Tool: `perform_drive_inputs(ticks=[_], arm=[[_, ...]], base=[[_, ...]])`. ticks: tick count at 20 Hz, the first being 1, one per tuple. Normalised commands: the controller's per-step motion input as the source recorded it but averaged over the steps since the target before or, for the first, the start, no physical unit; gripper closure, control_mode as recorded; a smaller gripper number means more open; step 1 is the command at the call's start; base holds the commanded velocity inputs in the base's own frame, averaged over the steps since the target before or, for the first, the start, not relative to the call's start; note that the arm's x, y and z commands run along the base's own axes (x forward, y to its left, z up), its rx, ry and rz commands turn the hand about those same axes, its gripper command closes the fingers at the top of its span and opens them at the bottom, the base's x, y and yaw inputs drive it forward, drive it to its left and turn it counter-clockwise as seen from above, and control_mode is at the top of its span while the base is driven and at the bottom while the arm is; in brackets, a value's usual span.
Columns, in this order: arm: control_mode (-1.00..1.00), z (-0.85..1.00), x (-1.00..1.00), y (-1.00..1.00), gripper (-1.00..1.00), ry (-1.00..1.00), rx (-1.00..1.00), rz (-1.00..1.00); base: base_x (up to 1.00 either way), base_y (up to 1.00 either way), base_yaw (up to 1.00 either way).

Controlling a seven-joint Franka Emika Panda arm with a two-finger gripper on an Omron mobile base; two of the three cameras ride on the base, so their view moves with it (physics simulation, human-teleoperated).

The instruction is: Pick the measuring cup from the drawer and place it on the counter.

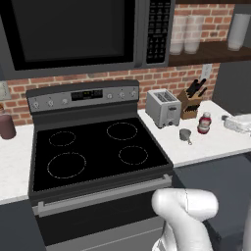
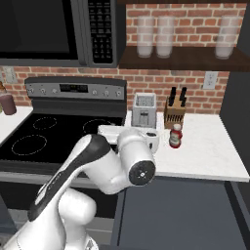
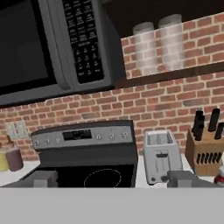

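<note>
Sitting on the white speckled counter (image 1: pixel 215 144) just in front of the toaster (image 1: pixel 163 108), the measuring cup (image 1: pixel 185 135) has a white-capped bottle (image 1: pixel 204 123) beside it. Behind the toaster runs a red brick wall (image 1: pixel 162 78). No writing is legible. The gripper (image 3: pixel 116 178) fingers stand wide apart, holding nothing.

Finding nothing readable: microwave keypad (image 3: pixel 82 41) showing only blurred light marks, stove display (image 3: pixel 76 134) glowing faint and illegible, white-capped bottle (image 2: pixel 175 136) label smeared.

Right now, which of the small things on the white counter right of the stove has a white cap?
The little white-capped bottle by the wooden knife block; the tiny grey metal measuring cup has none.
</note>
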Motion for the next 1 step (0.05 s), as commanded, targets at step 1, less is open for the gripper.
perform_drive_inputs(ticks=[1], arm=[[-1.00, 1.00, -0.85, 0.00, -1.00, -0.40, 0.06, 0.16]], base=[[0.00, 0.00, 0.00]])
